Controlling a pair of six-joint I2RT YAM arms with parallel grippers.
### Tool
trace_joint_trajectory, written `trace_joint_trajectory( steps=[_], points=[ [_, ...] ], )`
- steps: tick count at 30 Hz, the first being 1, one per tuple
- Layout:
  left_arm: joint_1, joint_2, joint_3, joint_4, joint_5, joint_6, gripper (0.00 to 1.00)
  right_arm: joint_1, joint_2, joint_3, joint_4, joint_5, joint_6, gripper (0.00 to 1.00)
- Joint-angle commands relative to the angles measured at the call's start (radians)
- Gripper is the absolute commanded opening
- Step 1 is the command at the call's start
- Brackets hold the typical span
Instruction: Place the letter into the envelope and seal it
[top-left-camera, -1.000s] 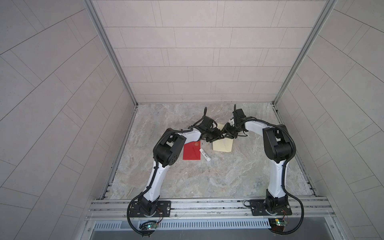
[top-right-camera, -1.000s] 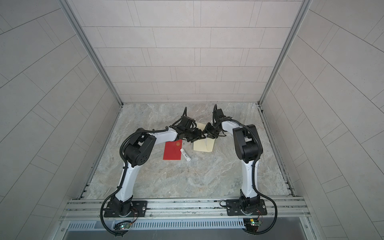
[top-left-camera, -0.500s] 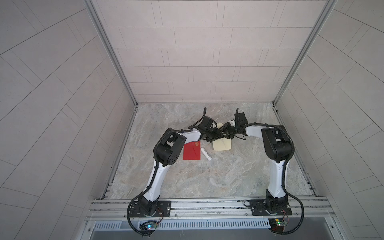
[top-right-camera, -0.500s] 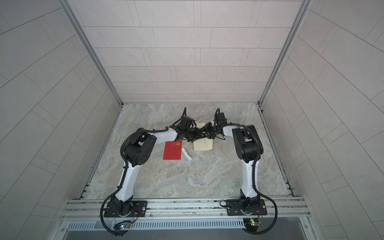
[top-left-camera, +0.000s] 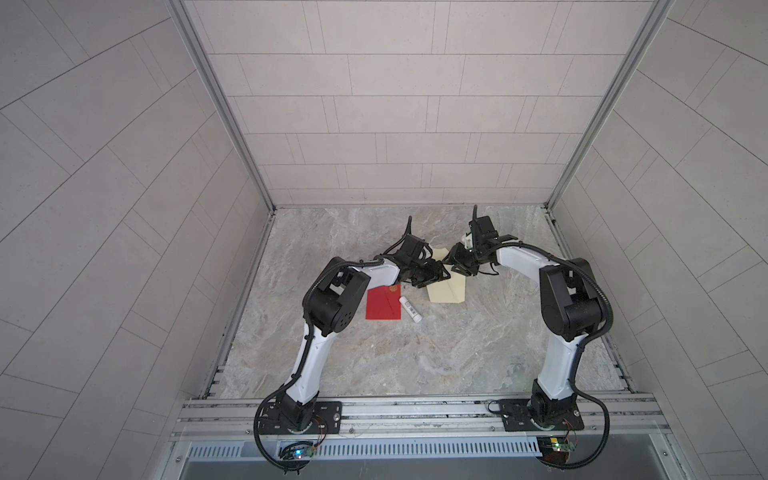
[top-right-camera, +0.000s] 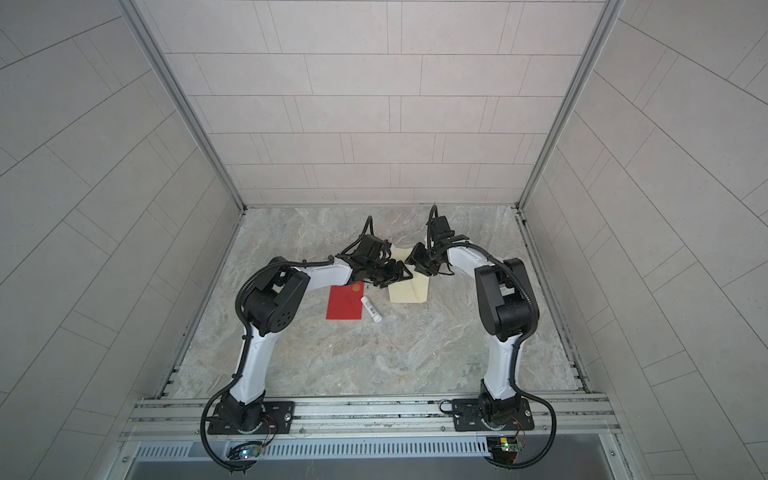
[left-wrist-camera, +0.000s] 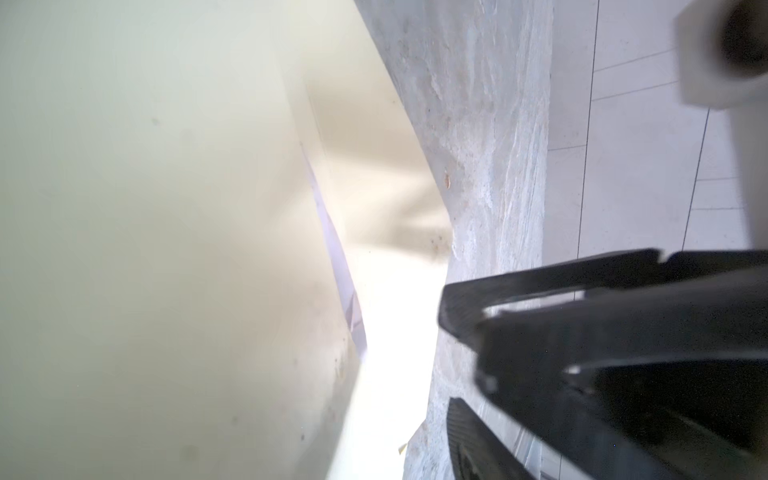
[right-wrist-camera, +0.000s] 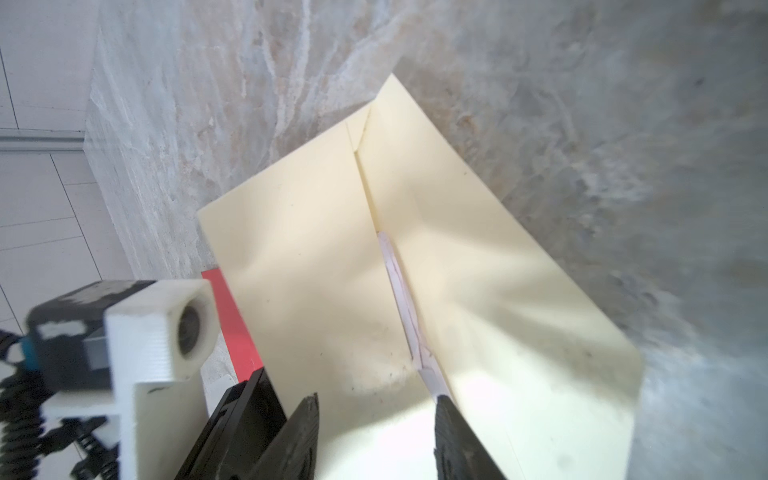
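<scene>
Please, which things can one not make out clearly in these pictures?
- Left claw: open or shut unclear; tiny and dark in both top views.
- Envelope, left wrist view: blurred, too close to the lens.
- Pale strip in the envelope's fold, right wrist view: letter or lining, unclear.
- Red card: corner hidden under the left arm, both top views.

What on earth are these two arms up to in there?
Two robot arms are working on a cream envelope towards the back of the table. The right tool hovers over its open flap with jaws apart, and the left tool is at the envelope's edge. The red card lies flat outside it, beside a white glue stick, and the envelope, with a pale sheet in it, perhaps the letter, isn't sealed yet.
</scene>
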Motion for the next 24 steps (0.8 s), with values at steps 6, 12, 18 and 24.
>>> trace_joint_trajectory(
  steps=[6, 12, 18, 24],
  points=[
    [0.052, -0.14, -0.113, -0.111, -0.058, 0.019, 0.89, 0.001, -0.19, -0.085, -0.093, 0.107, -0.134, 0.48],
    [0.161, -0.365, -0.233, -0.196, -0.216, -0.087, 0.91, 0.12, -0.298, -0.174, -0.094, 0.116, -0.24, 0.48],
    [0.223, -0.518, -0.328, -0.323, -0.335, -0.094, 0.91, 0.383, -0.206, -0.12, -0.192, 0.198, -0.358, 0.48],
    [0.265, -0.598, -0.453, -0.252, -0.314, -0.158, 0.9, 0.482, -0.041, -0.013, -0.248, 0.288, -0.405, 0.46]
  ],
)
